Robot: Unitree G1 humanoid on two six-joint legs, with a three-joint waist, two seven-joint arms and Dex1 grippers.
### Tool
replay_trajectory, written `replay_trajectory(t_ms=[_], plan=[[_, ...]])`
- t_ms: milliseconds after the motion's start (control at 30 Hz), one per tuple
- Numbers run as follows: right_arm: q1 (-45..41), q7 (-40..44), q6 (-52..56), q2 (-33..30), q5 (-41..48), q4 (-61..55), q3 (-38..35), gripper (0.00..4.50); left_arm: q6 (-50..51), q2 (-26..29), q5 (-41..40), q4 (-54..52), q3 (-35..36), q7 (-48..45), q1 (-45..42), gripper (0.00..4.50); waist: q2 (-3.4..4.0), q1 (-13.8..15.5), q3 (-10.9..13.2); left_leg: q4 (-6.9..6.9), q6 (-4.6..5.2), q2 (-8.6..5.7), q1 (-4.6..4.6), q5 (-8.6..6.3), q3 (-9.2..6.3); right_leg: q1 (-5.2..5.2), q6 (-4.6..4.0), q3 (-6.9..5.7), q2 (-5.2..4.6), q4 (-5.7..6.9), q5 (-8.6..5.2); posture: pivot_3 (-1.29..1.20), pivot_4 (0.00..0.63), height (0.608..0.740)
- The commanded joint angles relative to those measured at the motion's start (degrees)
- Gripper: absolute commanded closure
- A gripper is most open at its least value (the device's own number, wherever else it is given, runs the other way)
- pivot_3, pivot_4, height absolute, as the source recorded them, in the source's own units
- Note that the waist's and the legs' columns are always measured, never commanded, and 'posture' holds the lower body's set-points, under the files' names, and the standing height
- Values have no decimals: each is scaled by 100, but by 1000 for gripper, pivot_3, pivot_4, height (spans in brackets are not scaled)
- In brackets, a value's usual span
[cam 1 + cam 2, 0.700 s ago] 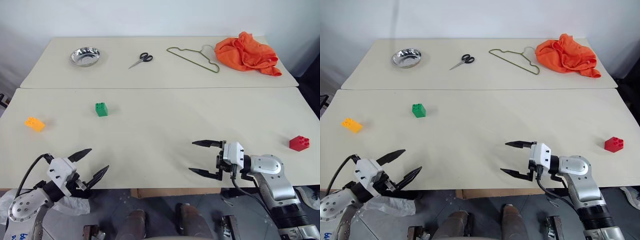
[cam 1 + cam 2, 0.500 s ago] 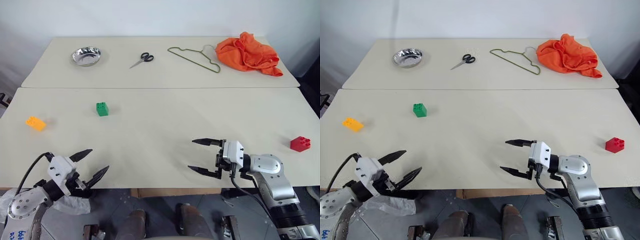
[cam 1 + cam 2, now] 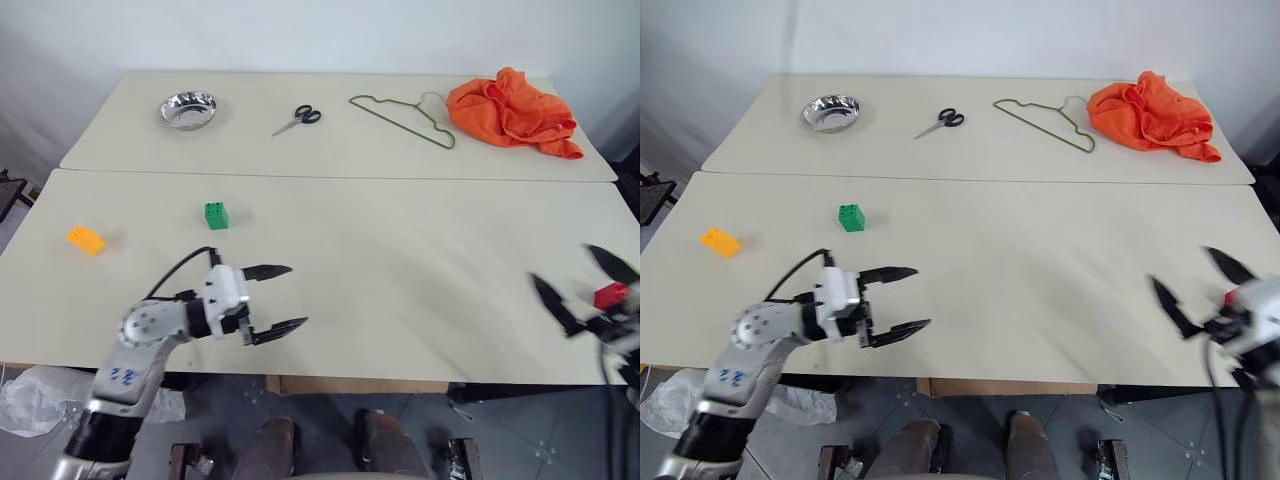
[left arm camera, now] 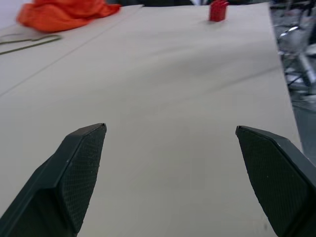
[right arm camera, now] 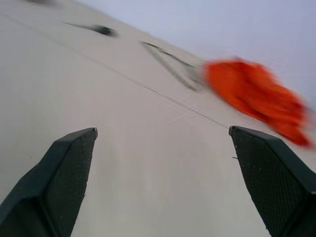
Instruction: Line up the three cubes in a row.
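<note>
Red cube (image 3: 610,295) sits near the table's (image 3: 400,300) right edge.

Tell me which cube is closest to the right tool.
The red cube, at the near table's right edge beside the right tool; the green cube and orange-yellow cube sit far left.

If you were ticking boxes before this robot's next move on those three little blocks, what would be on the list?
1. Left gripper open and empty: ok.
2. Right gripper open: ok.
3. Red cube within the right gripper's reach: ok, it sits right beside it; touching, cannot tell.
4. Green cube unobstructed on the table: ok.
5. Orange-yellow cube unobstructed: ok.
6. Cubes in a row: not ok, widely scattered.
</note>
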Motion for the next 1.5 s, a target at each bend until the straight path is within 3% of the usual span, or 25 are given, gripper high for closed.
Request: replay_trajectory(t_ms=[33, 200, 333, 433, 700, 1200, 1333, 1500], plan=[[271, -478, -336, 307, 19, 796, -678, 0, -107, -149, 209, 274, -383, -202, -337, 33, 0, -30, 0, 0, 0, 1, 6, 0, 5, 1, 0, 3, 2, 2, 0, 0, 150, 740], [277, -1107, -502, 552, 21, 1544, -1029, 0, -226, -283, 238, 440, -463, -283, -526, 33, 15, -184, -7, -8, 2, 7, 34, -1, 47, -1, 0, 47, 9, 25, 0, 0, 150, 740], [199, -1290, -259, 537, 185, 1415, -924, 0, -277, -287, 395, 517, -408, -124, -514, 33, 17, -213, -7, -12, 29, 10, 74, -16, 67, 25, 0, 73, 12, 31, 0, 0, 150, 740], [-158, -1607, 367, 298, 332, 1205, -793, 0, -207, -351, 310, 520, -297, -32, -488, 33, 18, -225, -7, -13, 46, 14, 107, -26, 61, 66, 0, 100, 11, 20, 0, 0, 150, 740], [-1448, -2300, 2731, -867, 321, 1252, -230, 0, 256, -651, -151, 252, 1, 249, -499, 33, 21, -160, -8, -7, 47, 13, 100, -26, 57, 60, 4, 107, 10, 19, 2, 0, 150, 740], [-2340, -2863, 3775, -868, -404, 1765, 548, 0, 268, -404, -4, 122, -133, -71, -325, 33, 20, -168, -8, -6, 46, 10, 91, -26, 59, 60, 8, 106, 10, 2, 4, 0, 150, 740], [-2351, -2779, 3832, -681, -348, 1655, 654, 873, 243, -388, 26, 149, -99, -66, -370, 0, 20, -164, -8, -8, 46, 12, 92, -26, 59, 60, 8, 107, 11, 2, 4, 0, 150, 740], [-2413, -2765, 3838, -626, -371, 1666, 695, 2722, 224, -339, 48, 174, -42, -41, -397, 0, 20, -162, -7, -8, 46, 11, 91, -26, 59, 60, 9, 108, 10, 1, 4, 0, 150, 740]])
